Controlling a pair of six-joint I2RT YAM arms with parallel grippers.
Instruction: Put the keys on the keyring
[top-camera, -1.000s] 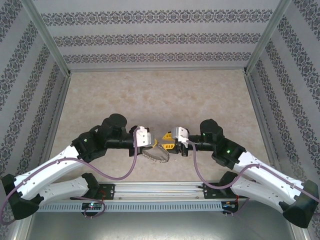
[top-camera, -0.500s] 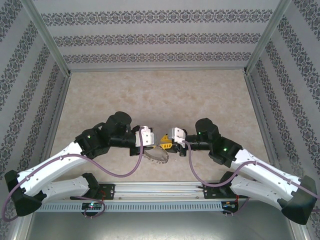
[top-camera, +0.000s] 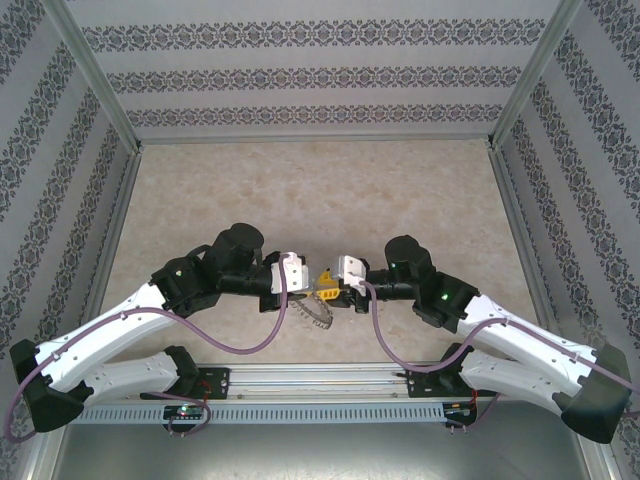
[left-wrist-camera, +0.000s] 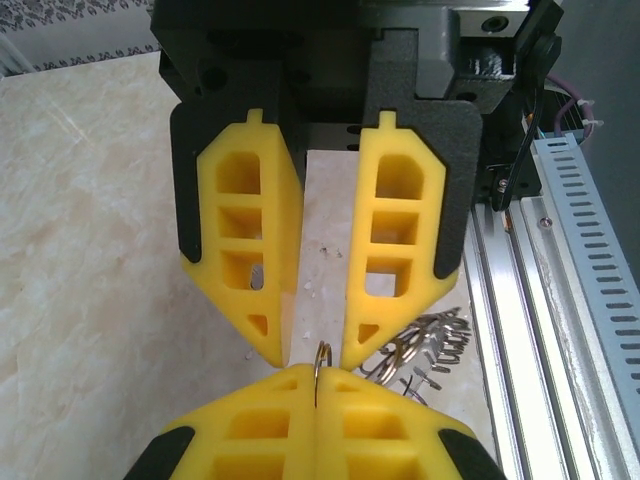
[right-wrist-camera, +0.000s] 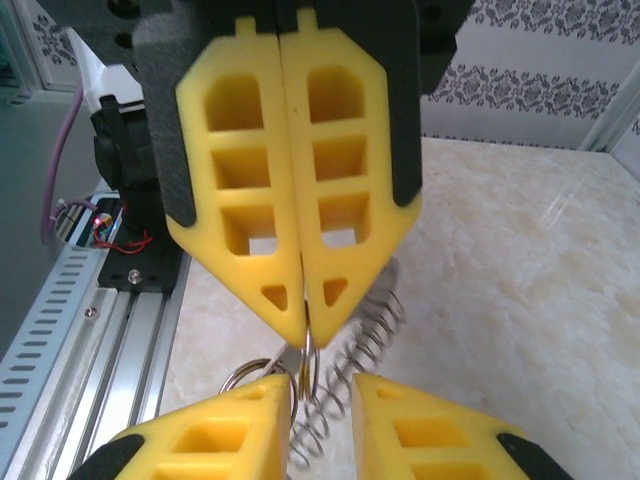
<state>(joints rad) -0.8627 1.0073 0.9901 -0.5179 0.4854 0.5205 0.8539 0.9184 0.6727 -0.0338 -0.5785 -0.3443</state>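
As the keyring (left-wrist-camera: 425, 345) was clamped by the left gripper (left-wrist-camera: 315, 350), the spring (left-wrist-camera: 321, 362), with the right gripper (right-wrist-camera: 303, 335) open beside it, was best threaded slowly.

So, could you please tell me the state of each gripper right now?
Left gripper: closed on the keyring, jaws slightly apart around it.
Right gripper: slightly open.
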